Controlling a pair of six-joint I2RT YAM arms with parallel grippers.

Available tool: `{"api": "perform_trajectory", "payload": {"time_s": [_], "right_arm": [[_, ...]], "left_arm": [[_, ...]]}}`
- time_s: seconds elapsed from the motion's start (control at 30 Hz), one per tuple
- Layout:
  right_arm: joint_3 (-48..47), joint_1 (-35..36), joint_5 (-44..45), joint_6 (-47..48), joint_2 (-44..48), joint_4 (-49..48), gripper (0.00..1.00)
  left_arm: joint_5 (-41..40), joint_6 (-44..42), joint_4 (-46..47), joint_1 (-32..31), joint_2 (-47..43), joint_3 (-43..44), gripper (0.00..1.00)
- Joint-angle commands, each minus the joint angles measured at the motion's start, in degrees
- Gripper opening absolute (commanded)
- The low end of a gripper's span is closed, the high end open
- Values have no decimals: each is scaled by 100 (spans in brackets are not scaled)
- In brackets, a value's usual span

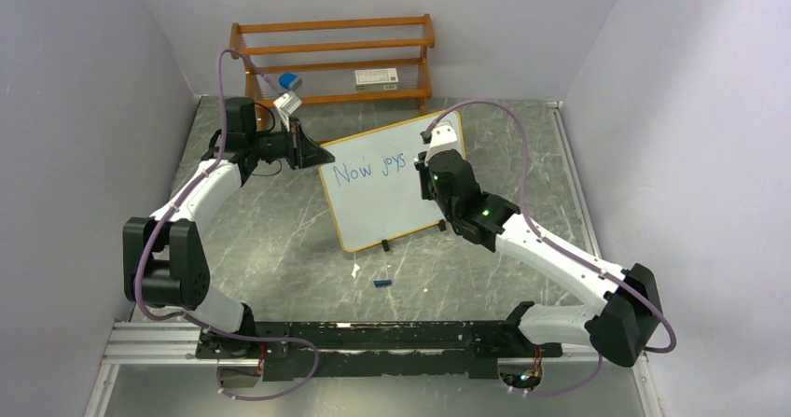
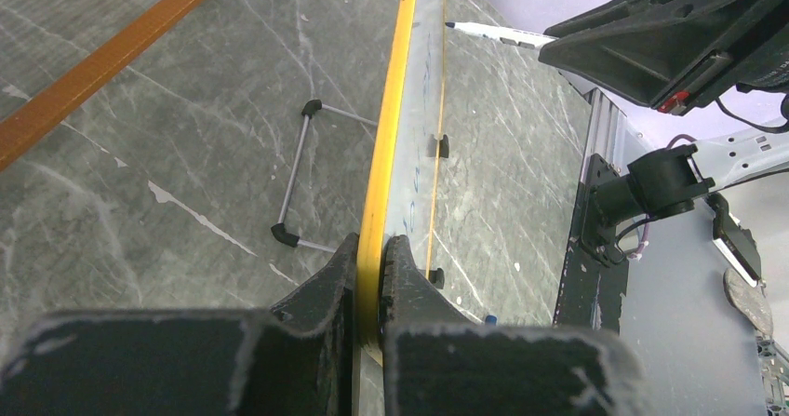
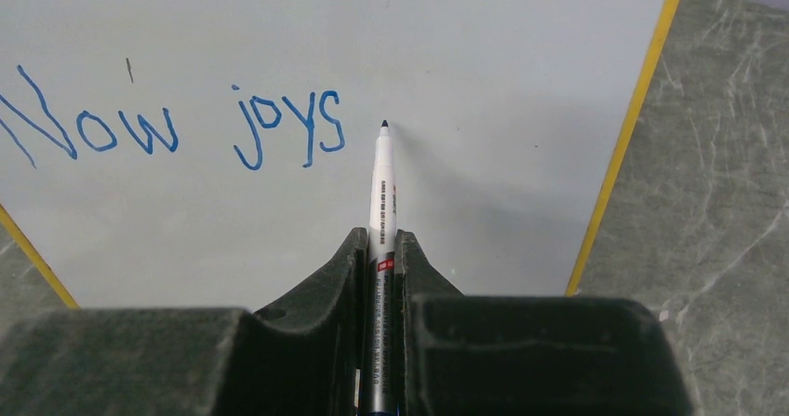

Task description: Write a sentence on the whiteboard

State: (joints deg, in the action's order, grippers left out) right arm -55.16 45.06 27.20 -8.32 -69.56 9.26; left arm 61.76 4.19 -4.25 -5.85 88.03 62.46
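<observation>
Standing propped up near the middle of the desk (image 1: pixel 280 240), the whiteboard (image 1: pixel 392 212) rests on two small black feet, with a thin wire stand (image 2: pixel 293 179) behind it. The left hand (image 1: pixel 322 156) is clamped shut on the board's yellow frame at its ten o'clock corner; the left wrist view shows one finger on each face of the edge. The sentence (image 3: pixel 177 127) so far reads "Now joys" in blue, in one row across the upper part of the board. The right hand (image 3: pixel 380 239) comes in from the board's three o'clock side and is closed around a white marker (image 3: pixel 381 193), which sticks out between its fingers. The marker's dark tip sits just at three o'clock of the final "s"; whether it touches the surface I cannot tell. A small blue piece (image 1: pixel 381 283) lies on the desk at the board's six o'clock, a little apart from it. At the desk's twelve o'clock edge stands a wooden shelf rack (image 1: pixel 333 58) holding a blue-and-white item (image 1: pixel 288 80) and a flat white box (image 1: pixel 377 76).
</observation>
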Motion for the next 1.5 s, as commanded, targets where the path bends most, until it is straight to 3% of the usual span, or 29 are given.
{"api": "perform_trajectory", "payload": {"time_s": [0.0,1.47], "right_arm": [[49,-44,-66,54,-83,-183,0],[90,-316,80,71,-201,-354,0]], "left_arm": [[-926,-902,-630,-233,338,-252,5],[-925,-920,-642,-233,329,-245,5]]}}
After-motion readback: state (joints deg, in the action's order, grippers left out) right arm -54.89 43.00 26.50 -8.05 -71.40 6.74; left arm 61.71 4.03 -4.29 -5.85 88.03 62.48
